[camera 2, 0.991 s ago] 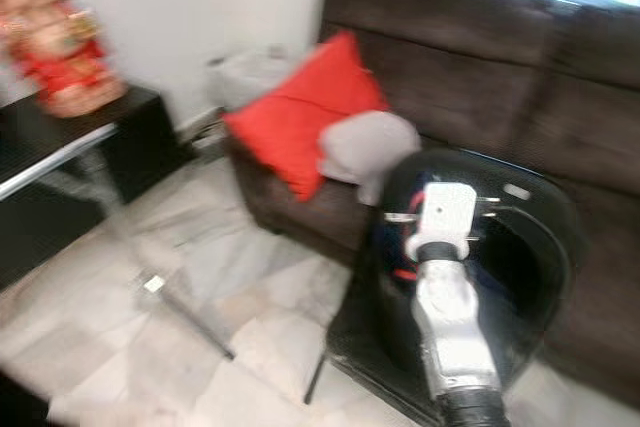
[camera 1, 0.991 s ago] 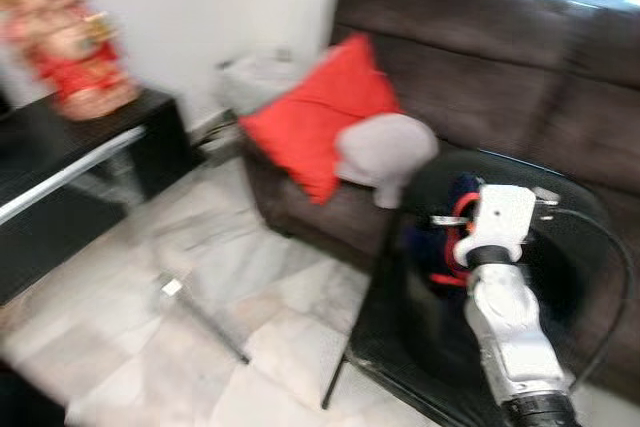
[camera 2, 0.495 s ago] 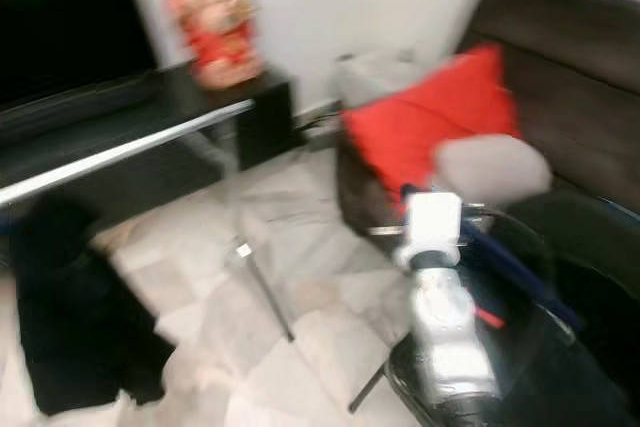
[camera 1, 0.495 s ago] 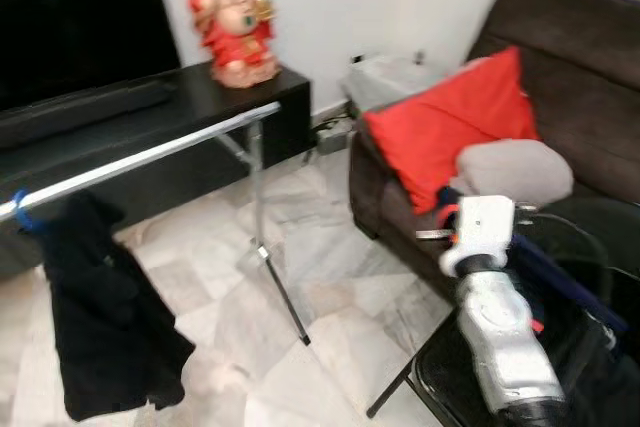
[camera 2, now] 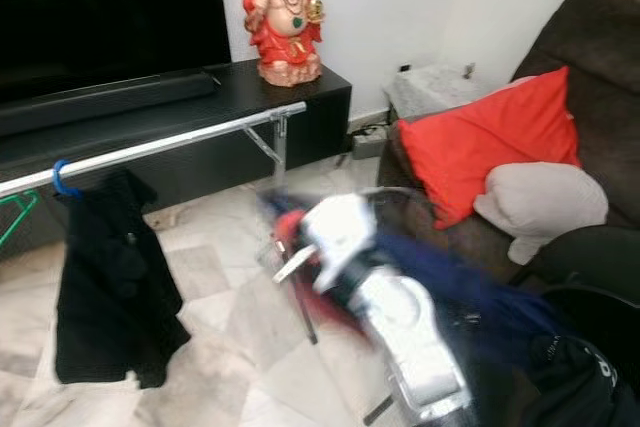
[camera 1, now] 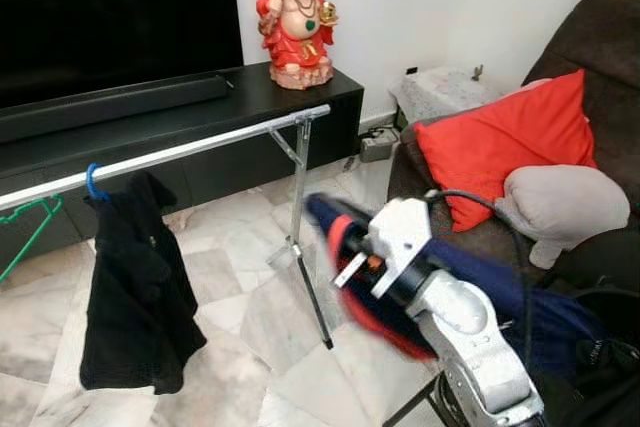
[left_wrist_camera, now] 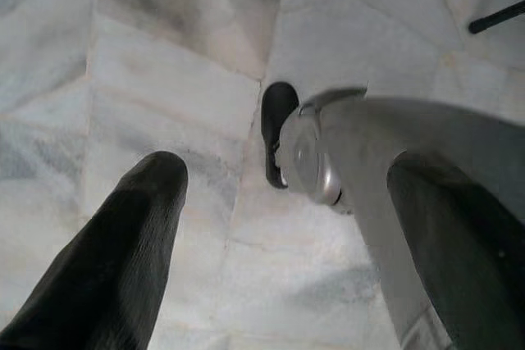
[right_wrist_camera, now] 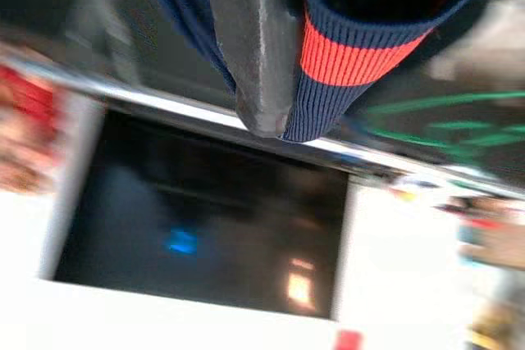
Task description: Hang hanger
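A home living room; a brown sofa [camera 1: 600, 37] with a red cushion [camera 1: 505, 142] sits to the right of the right end effector [camera 1: 345, 247]; beyond it a black TV cabinet [camera 1: 190, 117] carries a red figurine [camera 1: 296, 17]; pale marble floor [camera 1: 240, 287] lies below; a chrome clothes rail [camera 1: 180, 152] stands to its left.

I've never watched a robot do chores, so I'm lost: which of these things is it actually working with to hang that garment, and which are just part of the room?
Part of the job:
- right gripper, carrying the navy garment with a red stripe
- clothes rail

Just lying about:
- black garment already on the rail
- green hanger
- red figurine
- red cushion
- grey cushion
- left gripper, hanging idle over the floor
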Controlling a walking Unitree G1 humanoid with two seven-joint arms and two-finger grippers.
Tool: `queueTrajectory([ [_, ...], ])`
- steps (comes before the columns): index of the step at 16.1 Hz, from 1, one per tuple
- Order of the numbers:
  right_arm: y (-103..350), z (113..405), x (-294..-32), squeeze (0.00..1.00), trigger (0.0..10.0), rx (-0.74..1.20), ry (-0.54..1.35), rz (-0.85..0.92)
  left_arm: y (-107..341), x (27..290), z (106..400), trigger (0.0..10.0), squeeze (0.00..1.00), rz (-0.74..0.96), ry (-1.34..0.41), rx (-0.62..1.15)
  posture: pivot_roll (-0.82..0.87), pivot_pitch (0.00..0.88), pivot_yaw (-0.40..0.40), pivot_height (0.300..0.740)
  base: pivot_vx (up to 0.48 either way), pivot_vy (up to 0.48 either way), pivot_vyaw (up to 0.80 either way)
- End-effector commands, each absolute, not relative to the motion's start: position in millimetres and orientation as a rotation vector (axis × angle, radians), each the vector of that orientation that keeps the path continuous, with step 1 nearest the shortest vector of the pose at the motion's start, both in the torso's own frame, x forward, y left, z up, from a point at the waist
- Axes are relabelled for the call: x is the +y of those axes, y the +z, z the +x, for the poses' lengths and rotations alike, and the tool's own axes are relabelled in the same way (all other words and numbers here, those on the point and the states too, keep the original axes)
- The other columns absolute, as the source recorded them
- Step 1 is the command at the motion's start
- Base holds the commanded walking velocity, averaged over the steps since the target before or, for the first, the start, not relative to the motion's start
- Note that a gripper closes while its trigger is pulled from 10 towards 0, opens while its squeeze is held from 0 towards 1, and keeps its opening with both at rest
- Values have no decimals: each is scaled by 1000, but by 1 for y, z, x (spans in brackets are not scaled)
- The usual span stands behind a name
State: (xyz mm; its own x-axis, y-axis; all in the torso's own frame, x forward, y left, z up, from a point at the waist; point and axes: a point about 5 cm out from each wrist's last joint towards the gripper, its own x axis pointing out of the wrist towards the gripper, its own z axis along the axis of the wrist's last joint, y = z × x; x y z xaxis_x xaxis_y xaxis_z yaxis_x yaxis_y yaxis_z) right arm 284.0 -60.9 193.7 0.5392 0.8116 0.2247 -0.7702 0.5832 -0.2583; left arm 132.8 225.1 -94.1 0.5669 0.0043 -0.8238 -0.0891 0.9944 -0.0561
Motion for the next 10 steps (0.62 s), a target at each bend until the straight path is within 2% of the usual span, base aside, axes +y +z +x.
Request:
queueTrajectory([
  [1, 201, 276, -59, 0, 10000, -359, 1022, -110, -96, 226, 126, 10000, 0, -92, 52, 996, 41, 43, -8, 740, 0, 0, 0],
  [2, 202, 273, -58, 0, 10000, -354, 1062, -95, -96, 226, 126, 10000, 0, -92, 53, 996, 41, 43, -8, 740, 0, 0, 0],
  [3, 207, 255, -53, 0, 10000, -355, 1231, -64, -96, 226, 127, 10000, 0, -93, 55, 997, 42, 42, -9, 740, 0, 0, 0],
  [5, 221, 236, -49, 0, 10000, -393, 1376, -9, -96, 227, 127, 10000, 0, -92, 58, 999, 41, 42, -9, 740, 0, 0, 0],
  [9, 216, 233, -51, 0, 10000, -359, 1409, 30, -97, 226, 127, 10000, 0, -92, 56, 1002, 41, 40, -9, 740, 0, 0, 0],
  [10, 210, 238, -55, 0, 10000, -334, 1362, 67, -97, 225, 127, 10000, 0, -92, 57, 1002, 48, 37, -12, 740, 0, 0, 0],
])
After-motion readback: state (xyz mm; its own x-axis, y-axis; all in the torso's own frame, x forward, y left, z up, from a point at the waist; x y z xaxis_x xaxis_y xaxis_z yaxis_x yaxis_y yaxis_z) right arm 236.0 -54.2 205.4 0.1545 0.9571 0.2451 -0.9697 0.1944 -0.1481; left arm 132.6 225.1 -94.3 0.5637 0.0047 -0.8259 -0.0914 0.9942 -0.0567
